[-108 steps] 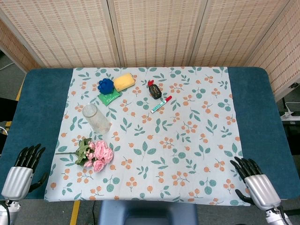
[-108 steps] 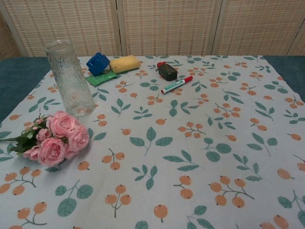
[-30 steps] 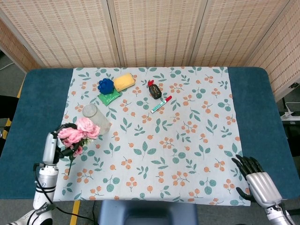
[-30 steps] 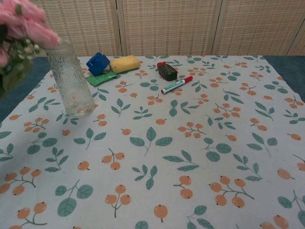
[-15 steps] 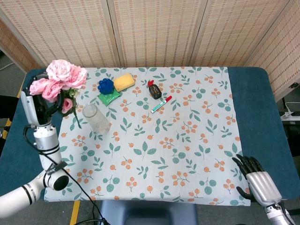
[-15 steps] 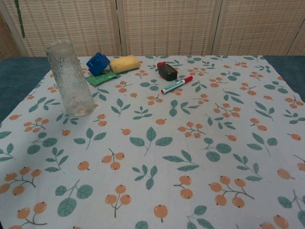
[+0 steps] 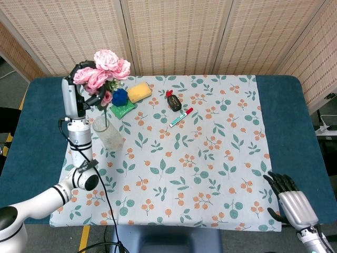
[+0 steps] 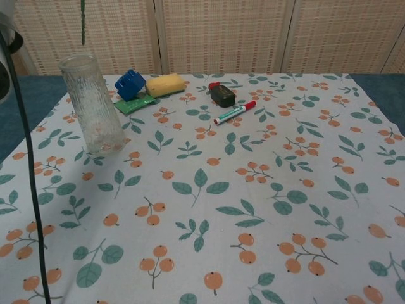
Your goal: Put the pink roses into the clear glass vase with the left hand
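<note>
Above the vase (image 7: 107,133), left hand (image 7: 84,84) grips roses (image 7: 102,71).

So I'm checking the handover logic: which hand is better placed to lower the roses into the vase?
Left. The left hand already holds the pink roses above the clear glass vase, while the right hand hovers by the table's near right corner.

Light was bright, even and diffuse, and shadows on the worktop (image 7: 284,126) were faint. Both views were sharp, without glare.
</note>
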Motion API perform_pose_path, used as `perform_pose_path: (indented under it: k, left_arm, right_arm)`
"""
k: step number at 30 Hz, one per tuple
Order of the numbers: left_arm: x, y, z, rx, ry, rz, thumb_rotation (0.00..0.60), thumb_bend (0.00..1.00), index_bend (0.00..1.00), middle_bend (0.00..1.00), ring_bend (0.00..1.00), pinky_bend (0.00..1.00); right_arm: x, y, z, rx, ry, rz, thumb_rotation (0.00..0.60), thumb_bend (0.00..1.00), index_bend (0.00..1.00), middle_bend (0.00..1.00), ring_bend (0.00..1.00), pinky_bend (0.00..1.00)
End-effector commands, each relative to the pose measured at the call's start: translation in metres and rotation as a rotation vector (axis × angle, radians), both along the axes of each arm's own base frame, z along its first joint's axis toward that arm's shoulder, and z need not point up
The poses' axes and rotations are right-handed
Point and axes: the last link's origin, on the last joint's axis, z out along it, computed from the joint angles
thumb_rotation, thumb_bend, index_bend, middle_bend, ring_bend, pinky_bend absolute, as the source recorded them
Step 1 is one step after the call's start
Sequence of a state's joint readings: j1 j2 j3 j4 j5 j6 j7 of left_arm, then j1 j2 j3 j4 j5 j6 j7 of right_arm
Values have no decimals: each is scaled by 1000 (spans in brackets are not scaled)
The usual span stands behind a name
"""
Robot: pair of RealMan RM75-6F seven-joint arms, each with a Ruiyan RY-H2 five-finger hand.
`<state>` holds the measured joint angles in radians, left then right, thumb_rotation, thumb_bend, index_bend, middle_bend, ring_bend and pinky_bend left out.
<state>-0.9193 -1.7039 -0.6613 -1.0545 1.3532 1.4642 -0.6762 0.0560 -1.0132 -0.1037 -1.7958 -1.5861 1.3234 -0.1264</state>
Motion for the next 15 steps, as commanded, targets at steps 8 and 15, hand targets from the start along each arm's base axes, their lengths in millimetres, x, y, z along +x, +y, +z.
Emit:
perform_pose_path:
  k: [8,15]
  left_arm:
    - [-8,24,-18,-12,76,45,600,661,560,689,656,381]
    - [-24,28,-26,-3,141,68,600,660,562,693,656,382]
  right_arm:
    - [-3,-4,-1,0,9,-16,600,213,0,0,0,0]
    - [-4,-5,-2,-3,16,-21,600,213,0,0,0,0]
